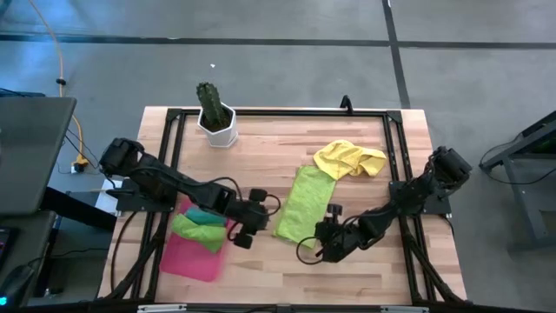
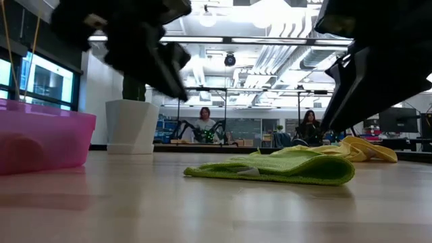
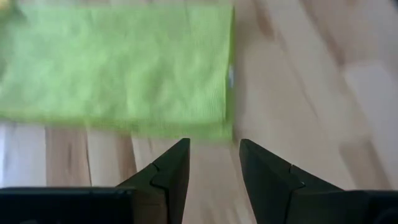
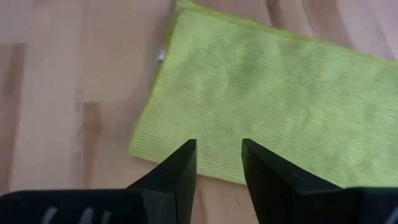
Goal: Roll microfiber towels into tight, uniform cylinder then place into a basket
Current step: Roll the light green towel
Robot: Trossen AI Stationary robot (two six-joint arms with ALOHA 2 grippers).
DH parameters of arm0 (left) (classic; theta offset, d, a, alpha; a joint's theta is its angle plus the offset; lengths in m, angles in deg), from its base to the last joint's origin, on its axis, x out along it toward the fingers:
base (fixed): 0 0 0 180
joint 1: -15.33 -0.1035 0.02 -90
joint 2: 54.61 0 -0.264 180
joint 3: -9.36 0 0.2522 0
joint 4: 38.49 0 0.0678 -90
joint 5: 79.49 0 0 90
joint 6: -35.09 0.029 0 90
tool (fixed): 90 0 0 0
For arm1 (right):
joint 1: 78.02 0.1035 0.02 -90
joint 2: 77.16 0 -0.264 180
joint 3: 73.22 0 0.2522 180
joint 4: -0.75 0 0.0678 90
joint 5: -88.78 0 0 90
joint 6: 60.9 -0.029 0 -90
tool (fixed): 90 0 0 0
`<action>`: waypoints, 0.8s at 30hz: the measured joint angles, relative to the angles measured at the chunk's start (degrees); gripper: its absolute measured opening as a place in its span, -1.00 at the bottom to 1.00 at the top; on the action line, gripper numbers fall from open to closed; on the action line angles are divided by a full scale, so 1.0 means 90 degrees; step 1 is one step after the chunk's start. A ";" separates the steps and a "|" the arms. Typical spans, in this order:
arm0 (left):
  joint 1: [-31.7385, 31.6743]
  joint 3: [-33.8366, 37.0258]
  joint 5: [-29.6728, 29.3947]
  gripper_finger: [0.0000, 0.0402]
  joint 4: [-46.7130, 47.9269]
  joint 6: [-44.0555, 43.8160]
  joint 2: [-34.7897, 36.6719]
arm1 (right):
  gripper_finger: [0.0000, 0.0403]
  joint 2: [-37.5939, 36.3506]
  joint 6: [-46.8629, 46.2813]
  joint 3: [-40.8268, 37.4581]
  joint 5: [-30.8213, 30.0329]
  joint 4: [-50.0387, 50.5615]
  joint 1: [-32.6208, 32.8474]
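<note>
A lime green microfiber towel (image 1: 304,205), folded into a long strip, lies flat on the wooden table (image 1: 365,269); it also shows in the low view as a flat green strip (image 2: 283,169). My left gripper (image 1: 257,217) (image 3: 214,163) stands open just short of the strip's near corner on its left side. My right gripper (image 1: 320,242) (image 4: 219,160) stands open over the strip's near end, coming from the right. A crumpled yellow towel (image 1: 349,159) lies beyond the strip's far end. The pink basket (image 1: 193,259) at the near left holds a green towel (image 1: 198,230) and a teal one (image 1: 201,213).
A white pot with a cactus (image 1: 215,120) stands at the far left of the table. A black frame (image 1: 287,111) runs around the table's edges. Bare wood lies between the strip and the table's near edge. People sit in the room far behind the table (image 2: 204,121).
</note>
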 joint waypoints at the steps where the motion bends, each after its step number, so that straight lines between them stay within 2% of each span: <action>1: -0.0008 0.0072 0.0004 -0.35 -0.0345 -0.0001 -0.0034 | -0.39 0.0071 0.0082 0.0000 0.0068 -0.0138 0.0024; 6: -0.0017 0.0290 0.0107 -0.35 -0.0886 -0.0398 -0.0202 | -0.31 0.0436 0.0626 0.0000 0.0216 -0.0855 0.0094; 13: 0.0065 0.0308 0.0085 -0.35 -0.0963 -0.0996 -0.0348 | -0.21 0.0460 0.0625 0.0000 0.0372 -0.0925 0.0114; 19: 0.0189 0.0291 0.0791 -0.35 -0.1478 -0.0856 -0.0653 | -0.17 0.0724 0.1096 0.0000 0.0765 -0.0910 0.0162; 24: 0.0234 0.0282 0.0763 -0.35 -0.1839 -0.0639 -0.0735 | -0.17 0.0898 0.1476 0.0000 0.0745 -0.1098 0.0165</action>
